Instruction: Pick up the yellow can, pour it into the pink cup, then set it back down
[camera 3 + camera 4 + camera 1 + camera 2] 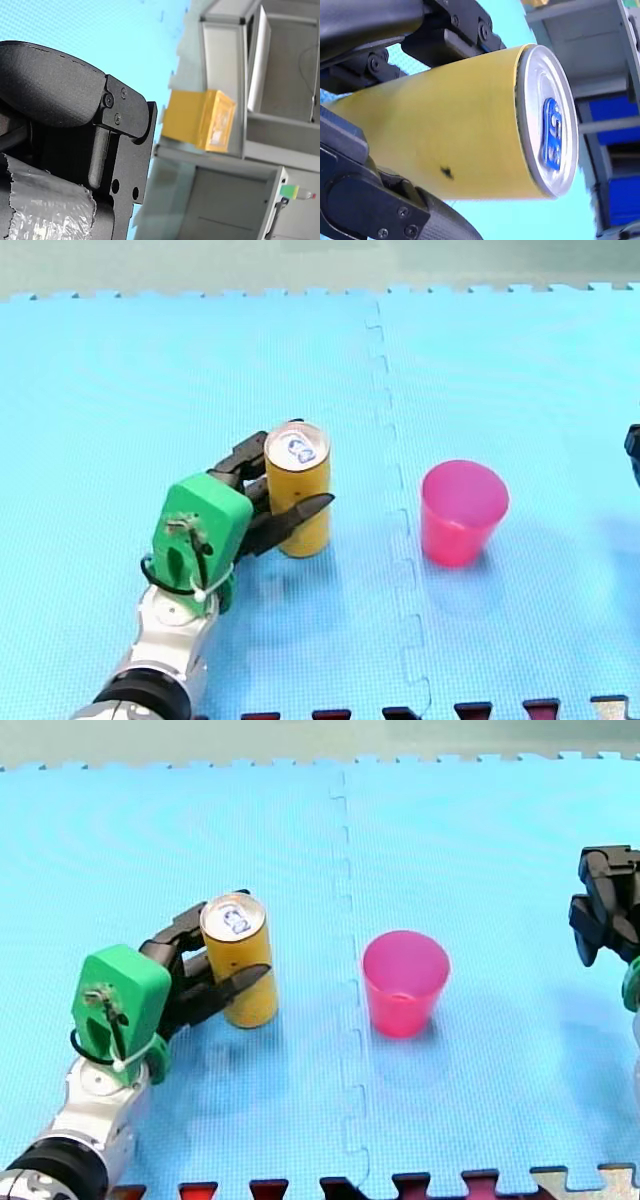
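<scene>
Left hand (258, 515) clamps the upright yellow metal can (298, 490), lower left of centre; the pink plastic cup (462, 512) stands apart to its right (right hand (605, 905) at the right edge, grip unreadable).

The yellow can (298, 502) looks smooth painted metal, the pink cup (462, 512) glossy translucent plastic, the foam mat (520, 370) finely textured

No text, brand or number is legible. The yellow can (445, 135) bears a blue pull tab on its silver lid (535, 90). Beyond the can, a yellow box (192, 117) carries a pale label (220, 127), unreadable.
</scene>
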Motion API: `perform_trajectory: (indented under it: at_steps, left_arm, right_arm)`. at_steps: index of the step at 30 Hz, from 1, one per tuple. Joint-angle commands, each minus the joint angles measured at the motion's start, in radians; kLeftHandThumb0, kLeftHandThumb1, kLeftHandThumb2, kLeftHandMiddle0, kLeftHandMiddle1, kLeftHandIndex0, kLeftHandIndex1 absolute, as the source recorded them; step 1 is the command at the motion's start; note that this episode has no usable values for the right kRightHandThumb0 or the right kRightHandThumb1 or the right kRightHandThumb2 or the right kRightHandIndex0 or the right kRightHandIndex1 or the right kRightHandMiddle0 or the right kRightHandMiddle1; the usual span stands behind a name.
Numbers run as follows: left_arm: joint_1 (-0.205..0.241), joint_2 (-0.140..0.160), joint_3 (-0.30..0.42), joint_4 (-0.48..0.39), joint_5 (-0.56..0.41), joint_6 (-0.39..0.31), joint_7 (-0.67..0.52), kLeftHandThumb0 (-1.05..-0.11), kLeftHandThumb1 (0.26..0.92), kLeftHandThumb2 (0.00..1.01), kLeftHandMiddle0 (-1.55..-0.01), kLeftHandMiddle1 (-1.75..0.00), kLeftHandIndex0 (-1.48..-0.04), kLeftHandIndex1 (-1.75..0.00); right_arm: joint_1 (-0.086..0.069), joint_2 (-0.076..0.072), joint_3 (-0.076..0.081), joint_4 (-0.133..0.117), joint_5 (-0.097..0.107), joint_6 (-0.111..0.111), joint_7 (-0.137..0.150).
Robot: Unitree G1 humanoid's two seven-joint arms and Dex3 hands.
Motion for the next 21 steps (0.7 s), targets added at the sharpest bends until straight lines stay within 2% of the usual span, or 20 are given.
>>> perform_trajectory:
  at_steps: [1, 4, 10, 21]
  left_arm:
    - [-0.005, -0.007, 0.022, -0.003, -0.015, 0.003, 0.038, -0.501, 0.711, 0.00, -1.08, -0.07, -0.95, -0.05]
    - [-0.004, -0.006, 0.018, -0.004, 0.004, -0.005, 0.091, -0.444, 0.722, 0.00, -1.17, -0.06, -1.02, -0.04]
    - [-0.005, -0.010, 0.023, -0.005, 0.011, -0.008, 0.133, -0.430, 0.751, 0.01, -1.30, -0.06, -1.15, -0.04]
    - [-0.009, -0.005, 0.036, -0.005, 0.008, 0.002, 0.154, -0.427, 0.760, 0.00, -1.32, -0.03, -1.15, -0.01]
  right_arm:
    - [-0.001, -0.005, -0.002, -0.003, 0.004, 0.004, 0.000]
    - [-0.001, -0.005, -0.003, -0.003, 0.004, 0.004, 0.000]
    - [0.000, -0.004, -0.002, -0.004, 0.002, 0.003, -0.003]
    - [0.000, -0.006, -0.001, -0.004, 0.001, 0.004, -0.002]
